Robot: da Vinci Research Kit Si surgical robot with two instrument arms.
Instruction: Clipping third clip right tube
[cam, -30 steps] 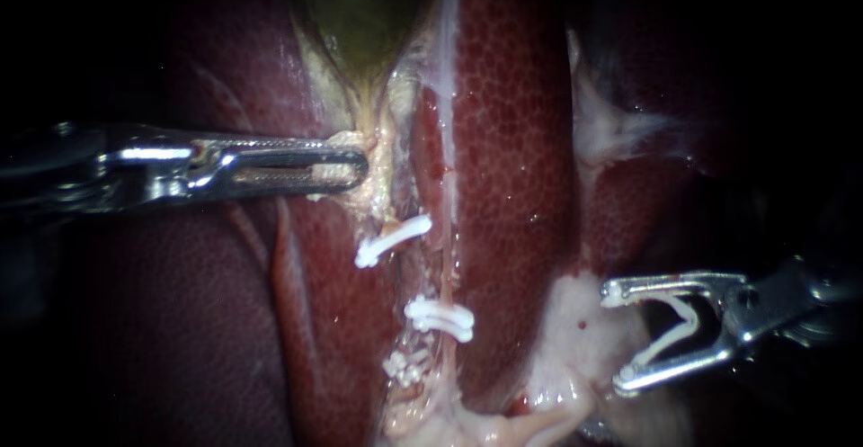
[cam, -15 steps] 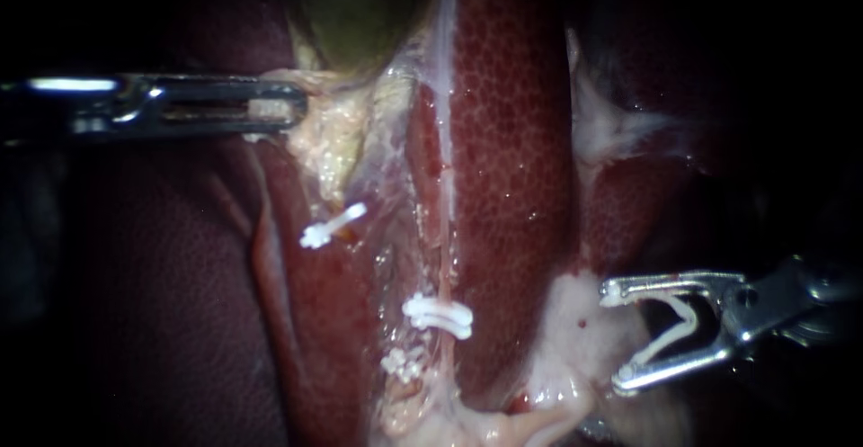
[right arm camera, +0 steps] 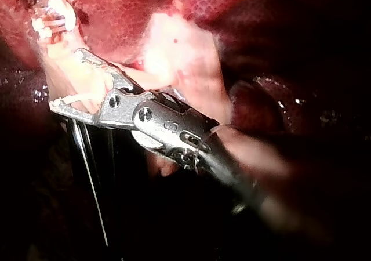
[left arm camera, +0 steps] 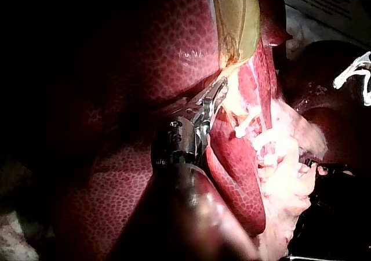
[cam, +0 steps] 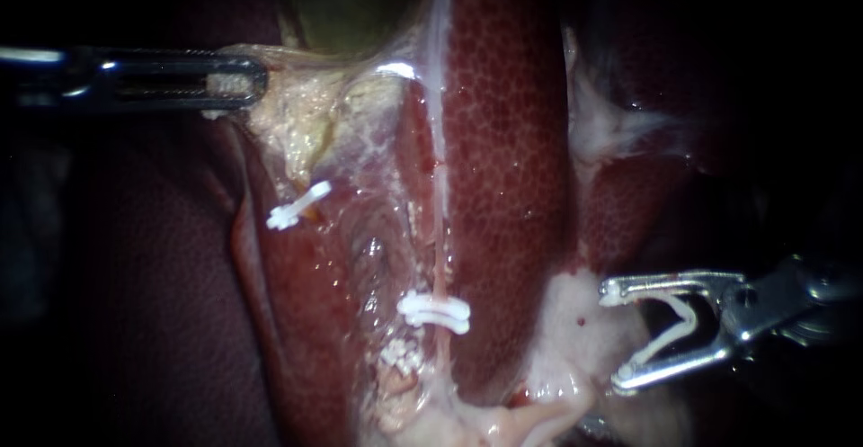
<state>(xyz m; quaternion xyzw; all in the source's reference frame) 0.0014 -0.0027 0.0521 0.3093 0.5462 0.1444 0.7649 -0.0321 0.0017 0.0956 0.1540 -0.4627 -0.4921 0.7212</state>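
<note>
3rd clip loaded; rt tube has two clips on it.
Open clip point(cam: 676, 326): white, V-shaped, held betw. the spread jaws of my right instrument point(cam: 618, 337), both jaws touching it, well apart from the tube. Right tube point(cam: 440, 231): thin pale-pink strand, straight, running down beside the liver point(cam: 508, 159); two closed white clips point(cam: 434, 312) across its lower part.

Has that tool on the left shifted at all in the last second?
Yes. The left instrument has pulled left and up, dragging pale tissue away from the middle clips, which stayed put.
</note>
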